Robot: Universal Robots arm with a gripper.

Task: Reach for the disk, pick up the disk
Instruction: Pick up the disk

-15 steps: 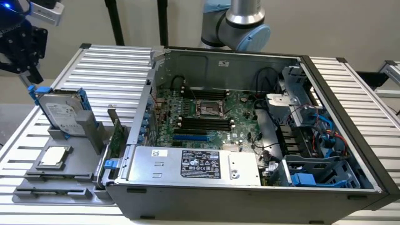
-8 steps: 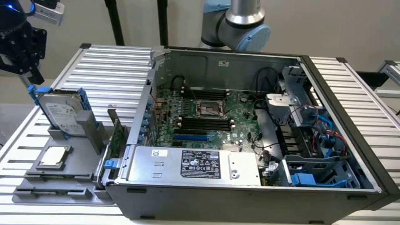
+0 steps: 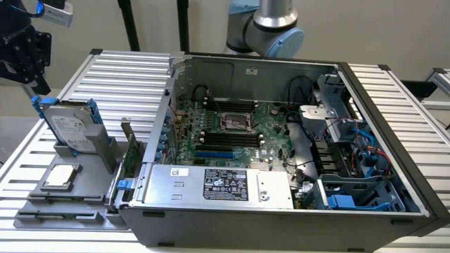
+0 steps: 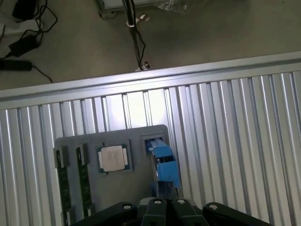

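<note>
The hand (image 3: 37,89) (image 4: 165,190) hangs over one end of the ribbed aluminium bench (image 3: 126,79) (image 4: 235,141), with its black fingers drawn fully together. In the wrist view the fingertips overlap the top edge of the disk's bright blue rail, but the hand is shut on nothing above it.

The disk (image 3: 70,124) (image 4: 163,157) stands on edge directly under the hand, with its silver body and white label facing outward in the exterior view. Its lower part sits in a slot of the grey holder tray (image 3: 42,216) (image 4: 136,188).

Just beside the disk, in the same tray and a little off from the hand, a small square silver chip (image 3: 60,175) (image 4: 113,157) lies flat in its recess. Two green memory sticks (image 4: 63,183) lie in slots beyond the chip, farther from the hand.

Well away from the hand, an open computer case (image 3: 281,226) lies on the bench with its motherboard exposed. A silver power supply box (image 3: 218,184) with a black-and-white label sits along the case's near wall. The arm's grey joint (image 3: 271,26) rises behind the case.
</note>
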